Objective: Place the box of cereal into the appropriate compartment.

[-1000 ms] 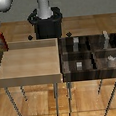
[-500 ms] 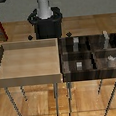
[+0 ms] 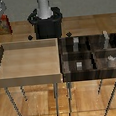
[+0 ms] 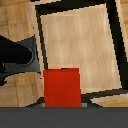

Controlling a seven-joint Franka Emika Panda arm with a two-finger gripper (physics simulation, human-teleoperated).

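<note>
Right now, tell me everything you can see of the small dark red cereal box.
The small flat dark red cereal box shows a plain red face in the wrist view, an orange-brown print in the exterior view. It hangs upright, apparently pinched in the gripper, beyond the light-wood tray's far corner at the exterior view's left.

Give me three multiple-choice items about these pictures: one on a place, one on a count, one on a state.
1. In the exterior view, the dark brown divided wooden bin stands where from the large light-wood tray?
A. the exterior view's left
B. the exterior view's right
C. on top of it

2. How many cells has the divided bin?
A. two
B. four
C. six

3. The small dark red box of cereal is
A. in a cell
B. flat in the tray
C. held by the gripper

Key: 1 B, the bin adjoins the tray there. 2 B, crossed walls make four. 3 C, the box sits in the gripper, outside both.
</note>
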